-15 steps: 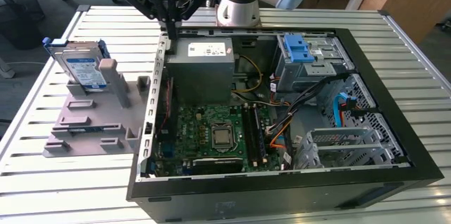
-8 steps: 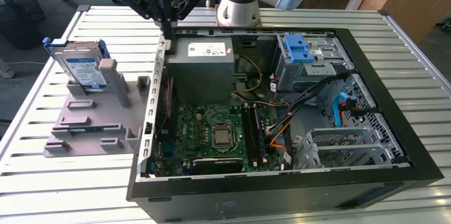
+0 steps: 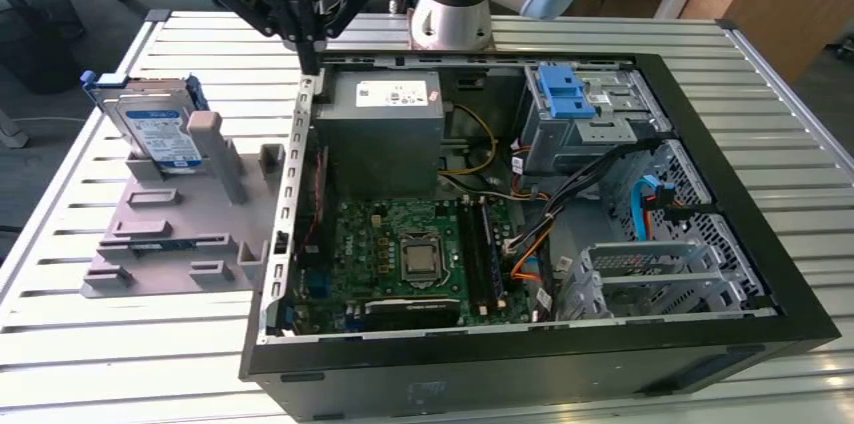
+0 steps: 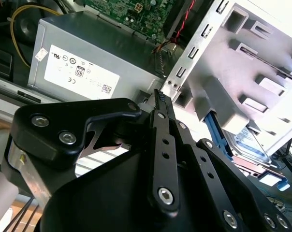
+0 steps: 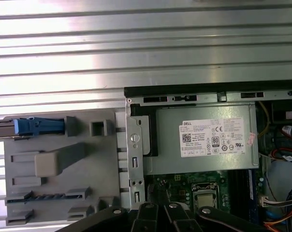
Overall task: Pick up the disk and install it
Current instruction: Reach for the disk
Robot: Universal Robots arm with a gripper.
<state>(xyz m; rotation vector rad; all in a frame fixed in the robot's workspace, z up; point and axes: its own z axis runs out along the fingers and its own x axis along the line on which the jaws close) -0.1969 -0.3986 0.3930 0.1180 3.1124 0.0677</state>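
Note:
The disk (image 3: 154,126), a silver drive with a white-and-blue label in a thin blue bracket, stands on edge in the grey holder (image 3: 174,229) at the exterior view's left, beside the open computer case. In the second wrist view the disk (image 4: 252,145) shows behind the holder's post. In the first wrist view the disk (image 5: 37,126) shows as a blue edge. My gripper (image 3: 310,56) hangs above the case's rear corner near the power supply, to the right of the disk and apart from it. Its black fingers meet, shut on nothing, in both wrist views (image 4: 159,95) (image 5: 159,209).
The open case (image 3: 747,204) lies on a slatted metal table (image 3: 80,364). Inside are the grey power supply (image 3: 380,134), the motherboard (image 3: 414,254), loose cables and a drive cage with a blue latch (image 3: 567,94). The case's metal rear wall (image 5: 135,159) stands between holder and power supply.

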